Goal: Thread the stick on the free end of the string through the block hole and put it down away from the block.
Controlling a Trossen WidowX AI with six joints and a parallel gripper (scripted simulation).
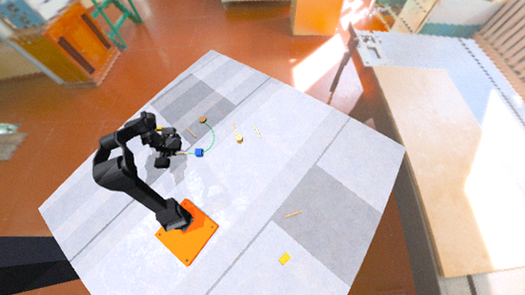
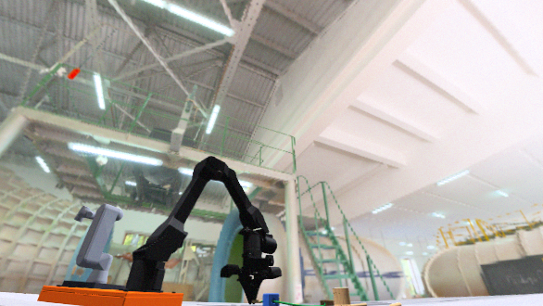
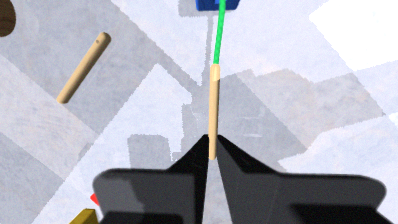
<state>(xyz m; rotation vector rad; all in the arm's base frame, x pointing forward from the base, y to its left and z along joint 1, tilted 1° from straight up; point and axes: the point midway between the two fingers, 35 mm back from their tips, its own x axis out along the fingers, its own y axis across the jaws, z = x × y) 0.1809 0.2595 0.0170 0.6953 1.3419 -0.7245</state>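
On table (image 1: 246,196) (image 2: 463,301) (image 3: 285,95), near and left: base plate (image 1: 189,261) (image 2: 111,298), arm (image 1: 139,190) (image 2: 187,209) on top. Farther off, block (image 1: 199,153) (image 2: 271,299) (image 3: 217,5); just left, string-end stick (image 1: 181,153) (image 3: 214,100) between gripper (image 1: 174,153) (image 2: 252,301) (image 3: 212,138) fingers. Through block, string (image 1: 213,135) (image 2: 296,304) (image 3: 219,35), bowed right toward far button (image 1: 202,119) (image 3: 6,19). Between gripper and button, loose stick (image 1: 191,132) (image 3: 84,67). Right of string, small round piece (image 1: 239,138), short stick (image 1: 234,128) just behind; farther right, another stick (image 1: 257,132). Near right, lone stick (image 1: 293,213), flat piece (image 1: 285,259) nearer still.
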